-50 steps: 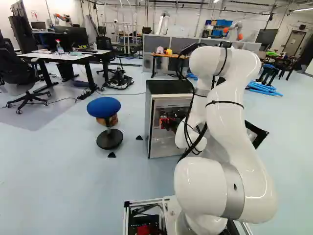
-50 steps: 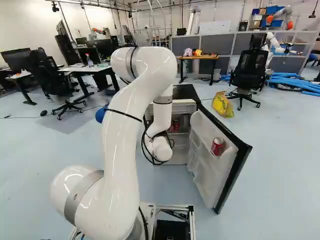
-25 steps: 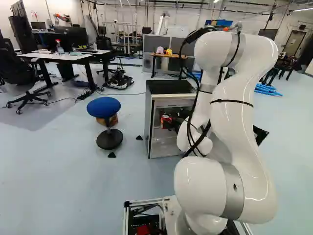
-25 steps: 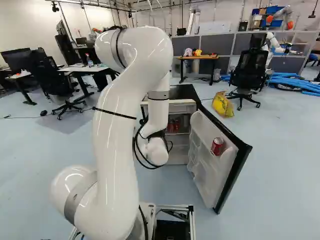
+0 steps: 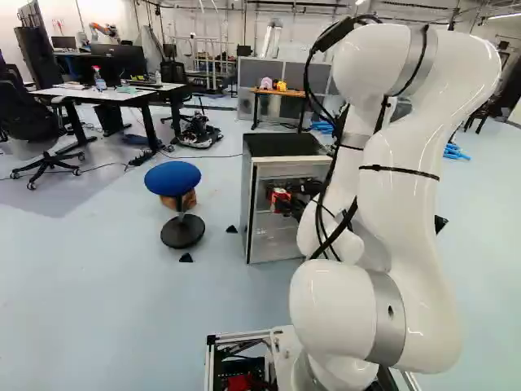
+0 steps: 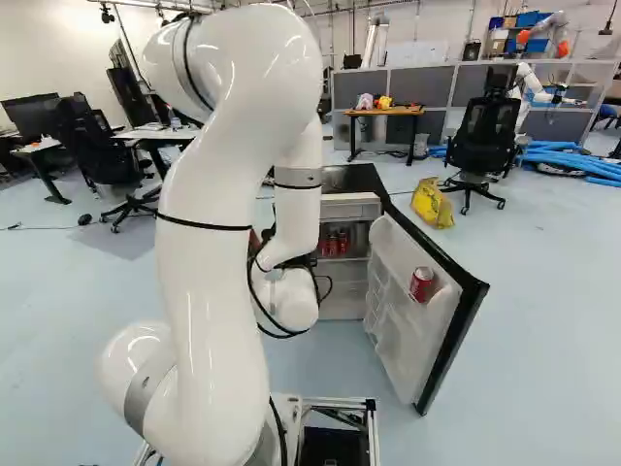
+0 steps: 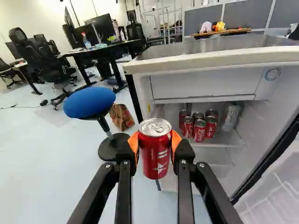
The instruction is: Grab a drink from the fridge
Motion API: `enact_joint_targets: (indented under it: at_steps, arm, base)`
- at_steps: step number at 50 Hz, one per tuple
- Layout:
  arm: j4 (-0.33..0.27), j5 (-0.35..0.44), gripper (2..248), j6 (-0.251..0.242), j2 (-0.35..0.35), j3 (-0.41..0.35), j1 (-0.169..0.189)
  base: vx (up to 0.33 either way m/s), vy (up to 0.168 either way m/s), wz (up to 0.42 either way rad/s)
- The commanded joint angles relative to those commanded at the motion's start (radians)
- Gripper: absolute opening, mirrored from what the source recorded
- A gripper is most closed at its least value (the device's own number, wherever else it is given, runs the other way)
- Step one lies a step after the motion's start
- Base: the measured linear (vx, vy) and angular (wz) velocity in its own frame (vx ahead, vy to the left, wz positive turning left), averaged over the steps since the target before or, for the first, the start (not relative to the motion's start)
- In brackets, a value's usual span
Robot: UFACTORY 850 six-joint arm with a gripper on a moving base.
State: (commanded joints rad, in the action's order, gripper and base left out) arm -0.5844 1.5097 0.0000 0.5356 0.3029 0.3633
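The white arm [image 5: 411,204] is reaching forward, and its gripper [image 5: 285,200] is clamping a red can [image 7: 155,149] between both orange pads [image 7: 134,143], holding it upright just outside the open fridge [image 7: 210,63]. The fridge's door [image 6: 412,311] is standing wide open with another can [image 6: 421,283] sitting in its rack, while more cans [image 7: 199,130] are standing together on a shelf inside. Beyond, a small table [image 6: 400,112] is standing before grey partitions [image 6: 424,87].
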Motion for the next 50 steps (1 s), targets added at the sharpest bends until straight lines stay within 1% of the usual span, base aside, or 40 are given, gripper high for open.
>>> enact_joint_targets:
  at_steps: [27,50]
  arm:
    - [0.032,0.033,91,0.000,-0.104,-0.034,0.000]
    - [0.033,0.032,91,0.000,-0.186,-0.054,-0.001]
  base:
    - [0.000,0.000,0.000]
    - [0.000,0.000,0.000]
